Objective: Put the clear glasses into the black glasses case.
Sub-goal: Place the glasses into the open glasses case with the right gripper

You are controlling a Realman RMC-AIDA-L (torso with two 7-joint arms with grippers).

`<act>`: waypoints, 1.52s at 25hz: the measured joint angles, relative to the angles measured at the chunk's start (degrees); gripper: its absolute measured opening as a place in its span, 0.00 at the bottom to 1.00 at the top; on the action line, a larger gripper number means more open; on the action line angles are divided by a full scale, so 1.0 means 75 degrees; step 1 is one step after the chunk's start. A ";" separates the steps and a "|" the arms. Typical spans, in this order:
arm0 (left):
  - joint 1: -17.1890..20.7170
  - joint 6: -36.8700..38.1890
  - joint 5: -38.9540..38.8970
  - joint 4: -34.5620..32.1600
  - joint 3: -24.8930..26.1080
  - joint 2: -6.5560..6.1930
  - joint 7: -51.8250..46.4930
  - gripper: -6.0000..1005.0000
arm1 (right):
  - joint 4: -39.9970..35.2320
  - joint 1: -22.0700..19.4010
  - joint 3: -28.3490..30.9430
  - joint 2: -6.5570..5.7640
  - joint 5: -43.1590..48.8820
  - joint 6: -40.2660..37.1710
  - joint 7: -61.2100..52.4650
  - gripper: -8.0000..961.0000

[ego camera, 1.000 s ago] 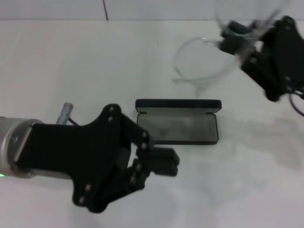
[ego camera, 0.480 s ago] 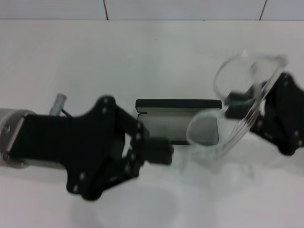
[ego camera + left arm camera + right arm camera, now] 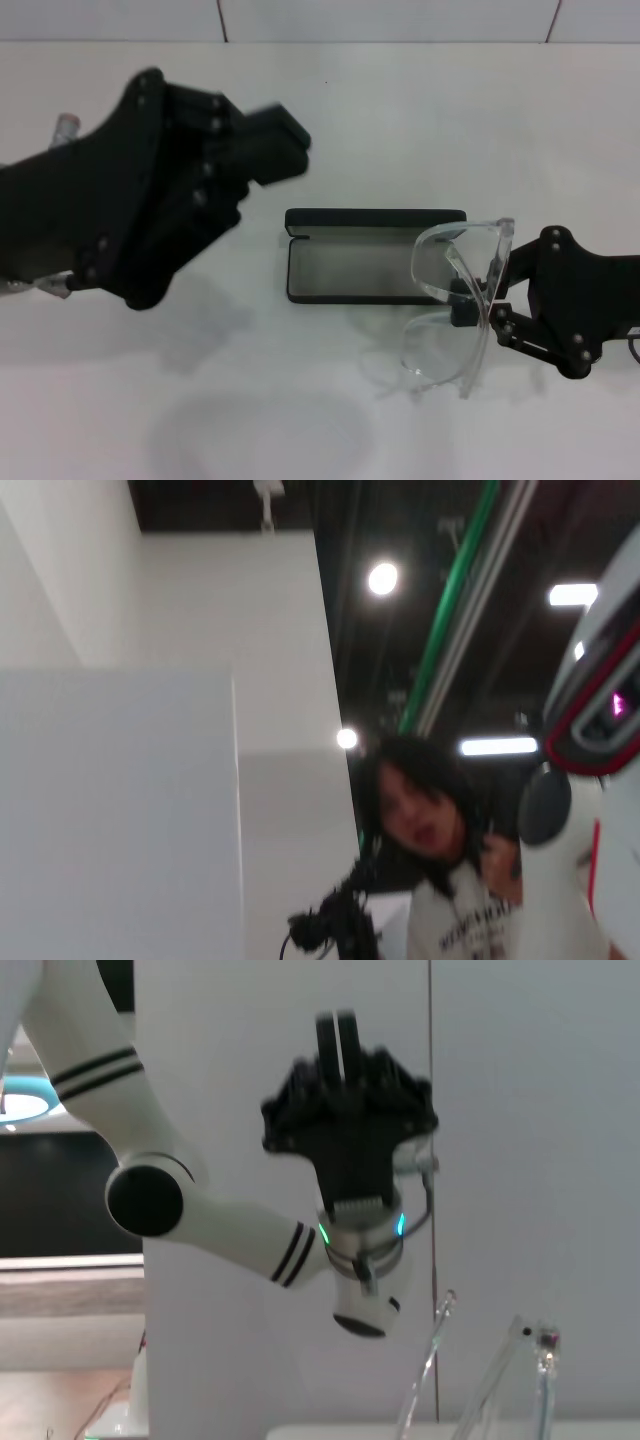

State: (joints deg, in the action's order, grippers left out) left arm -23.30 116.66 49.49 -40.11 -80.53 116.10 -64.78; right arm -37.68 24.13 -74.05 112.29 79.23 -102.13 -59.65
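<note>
Looking down from the head camera, I saw the right gripper (image 3: 468, 298) pinched shut on the clear glasses (image 3: 455, 300), holding them just at the right end of the black glasses case (image 3: 372, 256). One lens overlapped the case's right end; the other hung over the desk (image 3: 420, 120) toward its front edge. That case lay open near the desk's middle, lid hinged toward the far edge, grey lining showing. My left gripper (image 3: 285, 140) was raised over the desk's left side, apart from the case, its fingers (image 3: 337, 1040) pressed together on nothing.
</note>
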 joint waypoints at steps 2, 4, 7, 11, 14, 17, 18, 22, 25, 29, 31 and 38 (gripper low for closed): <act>0.0005 0.0003 -0.0140 -0.0020 -0.0071 0.0003 -0.0070 0.05 | -0.0103 -0.0013 0.0117 0.0017 0.0306 0.0165 -0.0148 0.12; 0.0013 0.0012 -0.0445 -0.0103 -0.0282 0.0008 -0.0219 0.05 | -0.0375 -0.0022 0.0145 0.0019 0.0729 0.0568 -0.0586 0.12; 0.0021 0.0015 -0.0514 -0.0143 -0.0357 0.0017 -0.0268 0.05 | -0.0934 -0.0046 0.0146 0.0017 0.1430 0.1067 -0.1432 0.12; 0.0023 0.0017 -0.0510 -0.0152 -0.0420 0.0013 -0.0269 0.05 | -0.1790 -0.0127 0.0145 0.0043 0.1988 0.1136 -0.2327 0.12; 0.0084 0.0016 -0.0347 -0.0086 -0.0383 -0.0041 -0.0233 0.05 | -0.2535 -0.0133 0.0118 0.0147 0.2435 0.0942 -0.3120 0.12; 0.0110 0.0000 0.0304 0.0191 -0.0065 -0.0249 -0.0236 0.05 | -0.3395 -0.0144 0.0043 0.0385 0.3161 0.0559 -0.4026 0.13; 0.0120 -0.0009 0.0573 0.0347 0.0108 -0.0347 -0.0253 0.05 | -0.3800 -0.0157 -0.0089 0.0449 0.3459 0.0506 -0.4395 0.13; 0.0347 -0.0028 0.1337 0.0895 0.0901 -0.0694 -0.0266 0.05 | -0.5199 -0.0053 -0.0992 0.0464 0.4444 0.0706 -0.5893 0.13; 0.0619 -0.0037 0.2091 0.1021 0.1694 -0.0845 -0.0254 0.05 | -0.6001 0.0283 -0.1526 0.0470 0.5215 0.0767 -0.6776 0.13; 0.0950 -0.0042 0.3135 0.0987 0.2686 -0.0870 -0.0269 0.05 | -0.6781 0.1154 -0.2235 0.0471 0.6402 0.0608 -0.8181 0.13; 0.1077 -0.0042 0.3457 0.0959 0.2946 -0.0848 -0.0253 0.05 | -0.6890 0.1605 -0.2417 0.0467 0.6713 0.0438 -0.8577 0.13; 0.1278 -0.0052 0.3929 0.0939 0.3102 -0.0816 -0.0085 0.05 | -0.7198 0.2650 -0.3430 0.0519 0.8059 0.0384 -0.9258 0.13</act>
State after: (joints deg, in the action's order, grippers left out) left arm -13.71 116.27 78.95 -33.07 -57.27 109.98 -65.41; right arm -91.66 44.00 -99.77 116.18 139.67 -99.25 -129.09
